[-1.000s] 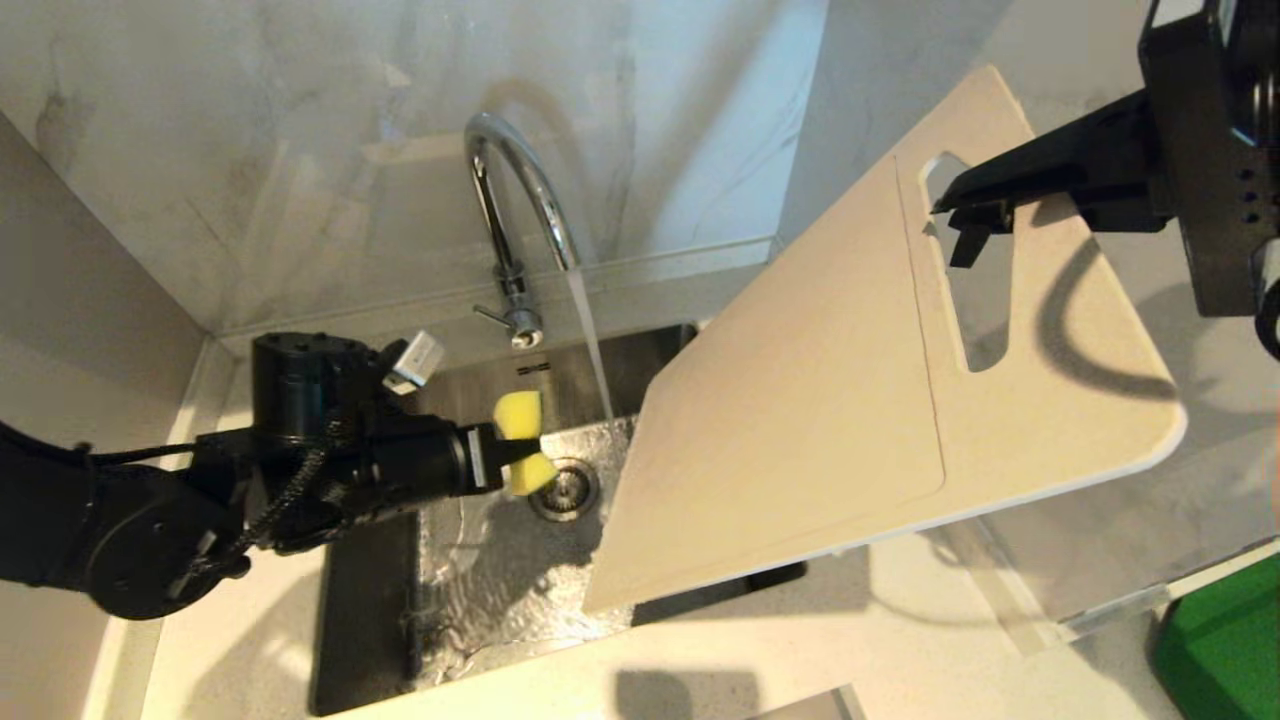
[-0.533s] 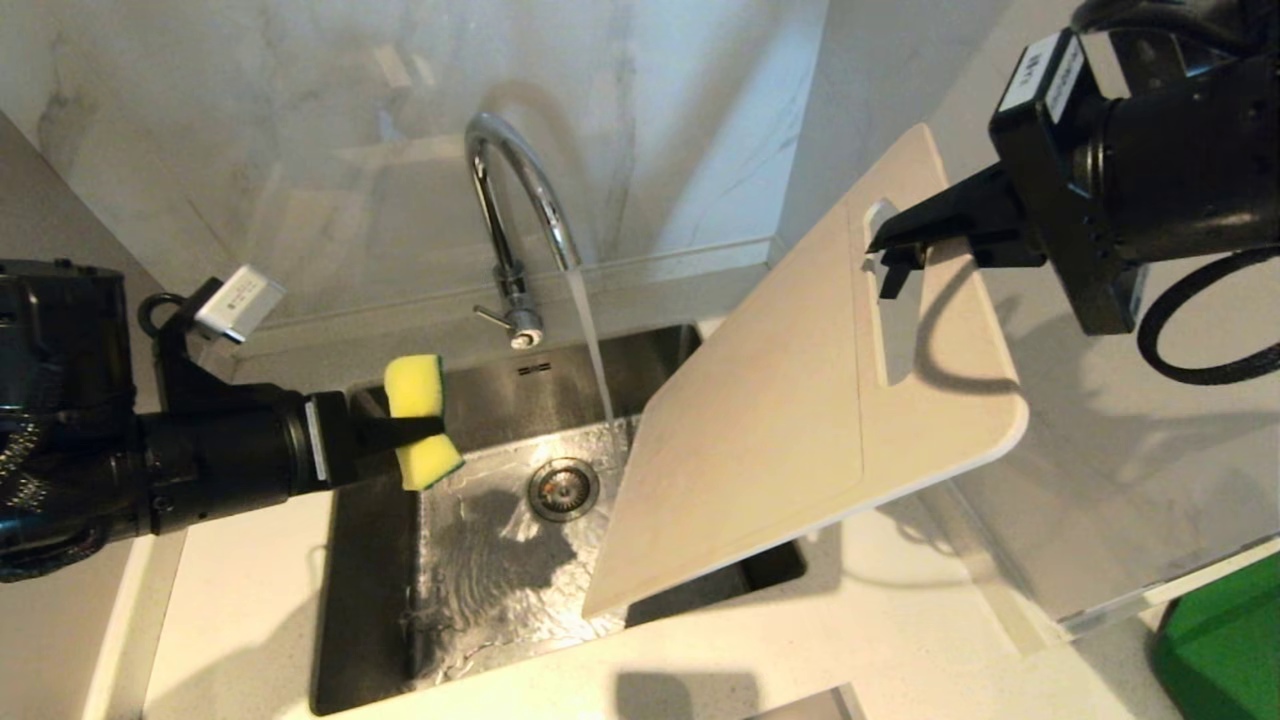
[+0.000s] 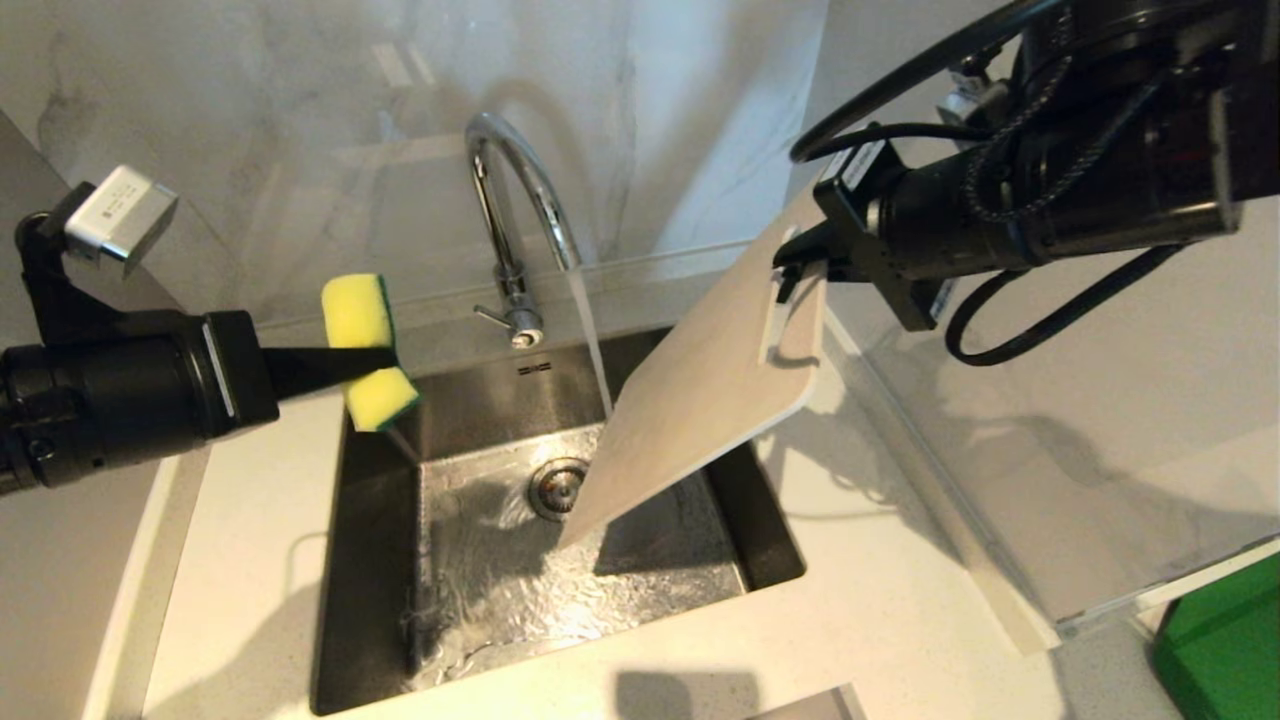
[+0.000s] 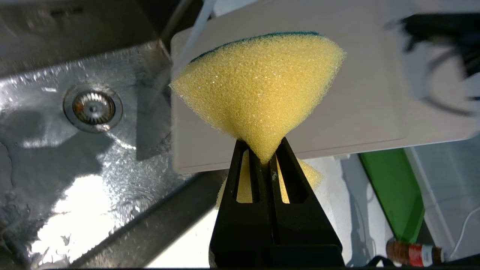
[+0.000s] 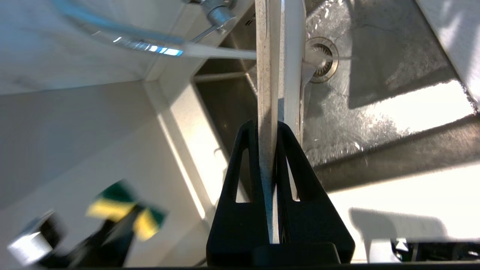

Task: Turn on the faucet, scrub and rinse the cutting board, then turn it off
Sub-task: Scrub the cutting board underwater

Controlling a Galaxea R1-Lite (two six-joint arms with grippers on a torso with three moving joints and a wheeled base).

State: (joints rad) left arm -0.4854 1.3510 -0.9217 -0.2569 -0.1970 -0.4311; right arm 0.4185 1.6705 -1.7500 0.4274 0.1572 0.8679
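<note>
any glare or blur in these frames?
Head view: sharp, hard arm shadows on the counter. Left wrist view: blown-out glare on the wet sink, cutting board smeared at one end. Right wrist view: the sponge blurred, sink floor glaring.

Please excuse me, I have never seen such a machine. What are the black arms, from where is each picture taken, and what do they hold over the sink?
This is a robot with two black arms, each ending in a pinching tool. One picture looks down from its head; the other two come from cameras on its wrists, behind the fingers. The left tool is shut on a yellow sponge, up beside the sink. The right tool is shut on the handle end of the cutting board, which it holds tilted, with the low end inside the sink. The faucet is running and its water falls by the board's edge. A white counter surrounds the sink; a green thing lies at the right.
</note>
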